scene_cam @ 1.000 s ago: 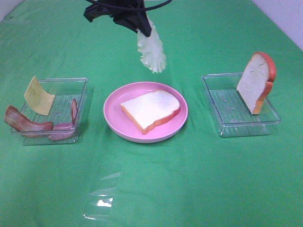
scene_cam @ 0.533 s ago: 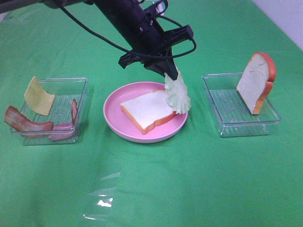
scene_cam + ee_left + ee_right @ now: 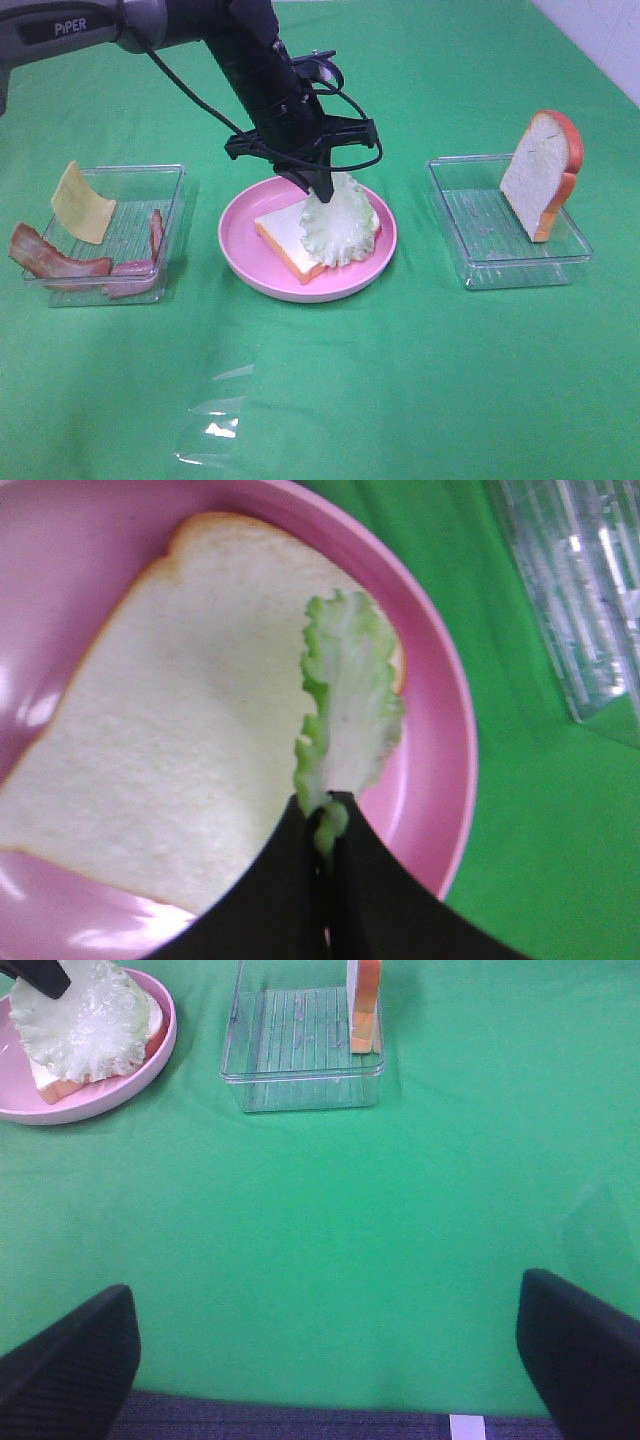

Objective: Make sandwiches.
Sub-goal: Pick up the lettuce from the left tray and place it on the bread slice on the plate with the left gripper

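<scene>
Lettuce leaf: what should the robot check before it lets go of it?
1. The left gripper is shut on the lettuce leaf: ok.
2. The leaf is over the bread slice on the pink plate: ok.
3. The leaf lies flat: not ok, its pinched edge is lifted.
4. The right gripper is open, away from the plate: ok.
5. The second bread slice waits in its clear tray: ok.

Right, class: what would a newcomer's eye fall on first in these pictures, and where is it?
The black left pincer, shut on a pale green lettuce leaf, with the leaf draped over the bread slice on the pink plate in the middle. Next, a second bread slice standing on edge in the clear tray on the right.
</scene>
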### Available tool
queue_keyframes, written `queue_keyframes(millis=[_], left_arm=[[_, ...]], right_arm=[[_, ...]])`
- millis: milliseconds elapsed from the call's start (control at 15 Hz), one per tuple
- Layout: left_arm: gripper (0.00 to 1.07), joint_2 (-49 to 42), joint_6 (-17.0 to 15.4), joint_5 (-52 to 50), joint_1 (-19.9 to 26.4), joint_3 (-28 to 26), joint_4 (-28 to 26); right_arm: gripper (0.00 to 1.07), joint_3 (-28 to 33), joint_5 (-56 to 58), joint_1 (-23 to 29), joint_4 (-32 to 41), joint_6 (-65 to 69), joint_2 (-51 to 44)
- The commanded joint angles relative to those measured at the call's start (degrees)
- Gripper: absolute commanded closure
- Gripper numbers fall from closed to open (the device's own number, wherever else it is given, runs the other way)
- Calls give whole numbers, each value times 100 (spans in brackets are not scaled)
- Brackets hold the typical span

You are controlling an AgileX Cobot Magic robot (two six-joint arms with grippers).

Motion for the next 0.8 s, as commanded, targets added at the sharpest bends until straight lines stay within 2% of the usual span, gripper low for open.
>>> queue_keyframes(millis=[67, 333, 400, 467, 533, 667, 733, 800], left_arm=[[107, 29, -149, -23, 0, -11, 395], [107, 46, -97, -206, 0, -11, 498], [99, 52, -11, -246, 0, -11, 498], [85, 52, -11, -264, 0, -11, 498], [63, 52, -11, -252, 0, -11, 498], [10, 52, -17, -166, 0, -11, 481], [5, 40, -17, -115, 0, -23, 470], [5, 29, -17, -80, 0, -23, 470]], right_arm=[[10, 17, -57, -34, 0, -11, -160], [10, 17, -57, -34, 0, -11, -160], [10, 17, -57, -34, 0, -11, -160], [10, 17, -57, -34, 0, -11, -160], [10, 17, -57, -34, 0, -11, -160], [10, 17, -57, -34, 0, -11, -160], [10, 17, -57, -34, 0, -11, -160], [10, 17, -57, -34, 0, -11, -160]])
